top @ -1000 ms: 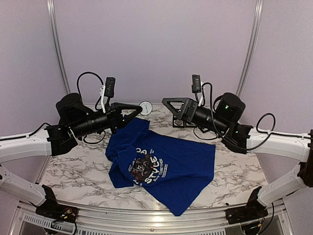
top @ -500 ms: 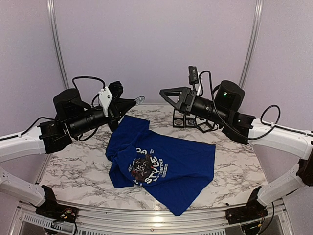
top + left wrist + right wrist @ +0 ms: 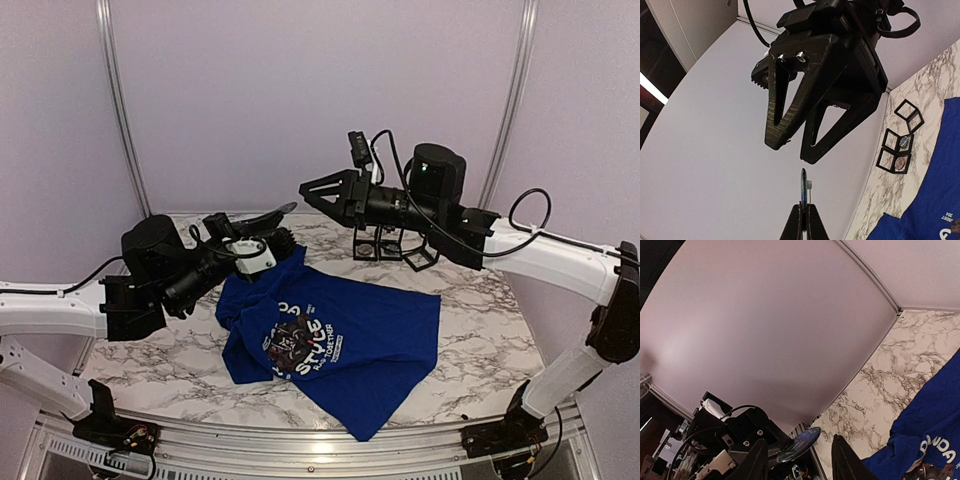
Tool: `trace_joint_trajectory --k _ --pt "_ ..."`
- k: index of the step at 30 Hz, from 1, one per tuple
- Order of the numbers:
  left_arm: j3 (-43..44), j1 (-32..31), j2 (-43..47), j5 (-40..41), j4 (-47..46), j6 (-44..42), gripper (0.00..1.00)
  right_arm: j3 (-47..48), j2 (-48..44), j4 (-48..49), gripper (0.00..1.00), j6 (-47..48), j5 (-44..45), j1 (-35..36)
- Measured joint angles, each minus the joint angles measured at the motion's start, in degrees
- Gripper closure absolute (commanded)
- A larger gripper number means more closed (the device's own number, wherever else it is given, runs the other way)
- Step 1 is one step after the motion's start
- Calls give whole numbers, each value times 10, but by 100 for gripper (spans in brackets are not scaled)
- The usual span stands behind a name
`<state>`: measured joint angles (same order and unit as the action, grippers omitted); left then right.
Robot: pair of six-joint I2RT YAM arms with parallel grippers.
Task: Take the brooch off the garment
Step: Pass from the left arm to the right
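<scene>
The brooch point(image 3: 801, 441), a small round flat disc with a dark bluish face, was off the cloth and up in the air. It was pinched by one edge between the pressed-together fingers of the black left gripper point(image 3: 803, 212), and at the bottom centre of the left wrist view it stood edge-on, a thin blue sliver. The garment, a royal-blue short-sleeved T-shirt point(image 3: 370, 340) with a panda print and white lettering, lay rumpled in the middle of the white marble-patterned table point(image 3: 480, 350), well apart from the disc. In that wrist view the black right gripper point(image 3: 791, 150) hung just above the brooch, its two ribbed fingers spread with nothing between them and their tips aimed at the disc but not touching it. From where I stood the removal itself looked done, and the step in hand seemed to be a pass from one arm to the other. That would call for the spread fingers to straddle the thin rim squarely before closing, since a disc met edge-on offers little to bite and could twist or drop.
</scene>
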<state>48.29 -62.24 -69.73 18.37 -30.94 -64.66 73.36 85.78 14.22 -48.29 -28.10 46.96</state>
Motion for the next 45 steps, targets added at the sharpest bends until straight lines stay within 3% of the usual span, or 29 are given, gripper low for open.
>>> trace_joint_trajectory --k 12,18,29,38,45 --pt "-51 -24 -57 99 -176 -243 100 8 20 -38 62 -8 -30 0" --pt "-64 -35 -93 118 -227 -320 100 23 35 -45 68 -13 -36 0" --pt "-70 -38 -97 129 -272 -373 100 37 52 -52 77 -19 -45 0" --pt "-74 -39 -97 133 -271 -382 100 37 59 -46 89 -32 -57 0" --pt "-75 -39 -97 135 -268 -382 100 37 61 -42 92 -37 -64 0"
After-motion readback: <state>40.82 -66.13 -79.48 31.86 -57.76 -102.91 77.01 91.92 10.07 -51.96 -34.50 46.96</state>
